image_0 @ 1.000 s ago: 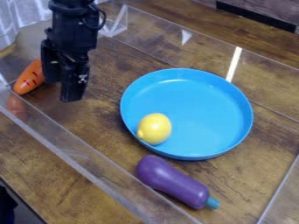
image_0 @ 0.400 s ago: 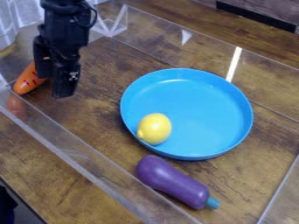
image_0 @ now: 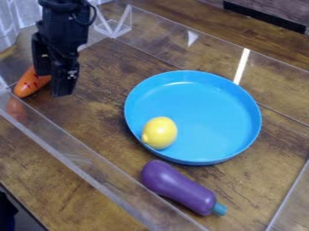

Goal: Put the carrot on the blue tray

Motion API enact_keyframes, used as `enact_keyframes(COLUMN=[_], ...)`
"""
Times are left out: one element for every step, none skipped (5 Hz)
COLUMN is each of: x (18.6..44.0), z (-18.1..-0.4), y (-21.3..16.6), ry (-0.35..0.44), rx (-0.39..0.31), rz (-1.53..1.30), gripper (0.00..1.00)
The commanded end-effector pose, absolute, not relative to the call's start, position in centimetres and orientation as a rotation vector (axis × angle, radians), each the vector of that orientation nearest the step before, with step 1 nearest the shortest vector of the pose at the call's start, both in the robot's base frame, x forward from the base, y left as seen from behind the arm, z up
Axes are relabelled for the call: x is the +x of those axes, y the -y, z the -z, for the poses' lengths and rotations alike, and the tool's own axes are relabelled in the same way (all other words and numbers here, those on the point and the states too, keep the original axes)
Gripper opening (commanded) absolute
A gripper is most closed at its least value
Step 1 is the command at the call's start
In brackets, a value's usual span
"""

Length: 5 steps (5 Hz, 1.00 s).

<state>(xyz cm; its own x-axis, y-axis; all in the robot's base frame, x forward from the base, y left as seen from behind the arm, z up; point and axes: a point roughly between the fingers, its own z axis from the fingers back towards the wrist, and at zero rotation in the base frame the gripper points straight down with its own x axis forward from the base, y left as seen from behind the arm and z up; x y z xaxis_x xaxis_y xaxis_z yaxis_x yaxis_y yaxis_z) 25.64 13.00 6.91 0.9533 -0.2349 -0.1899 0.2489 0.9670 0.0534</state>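
The step in hand looks like the approach to the pick. The hand point(image_0: 52, 83) hangs nearly straight down at the left of the wooden bench point(image_0: 108, 117), its dark fingers spread wide and holding nothing. The carrot point(image_0: 29, 81) lies on the bench at the far left, partly hidden behind the fingers; its orange body pokes out to the left of them, and whether they touch it cannot be told from this angle. Its green top is not visible.

The blue tray point(image_0: 223, 104) sits well apart to the right, in the middle of the bench, with a yellow lemon point(image_0: 160, 132) resting inside near its lower left rim. A purple eggplant point(image_0: 179, 188) lies on the bench just below the tray.

The carrot is not yet lifted, so most of the task remains. The next move calls for centring the open fingers over the carrot's body, lowering around it, closing, then carrying it right to a bare part of the tray, clear of the lemon.
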Motion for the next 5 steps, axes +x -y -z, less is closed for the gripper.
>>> enact_keyframes(x=[26.5,26.7,26.8,26.9,27.1], z=[-7.9,-7.5,-7.1,-6.6,-6.1], y=[-14.4,-15.1,-15.7,-16.3,-16.9], ry=[-0.132,-0.129,-0.124,-0.119,-0.112], rx=[0.111,0.123,0.131,0.14,0.149], rz=[0.234,0.244,0.254,0.263,0.268], gripper=[1.0,1.0,1.0,1.0,1.0])
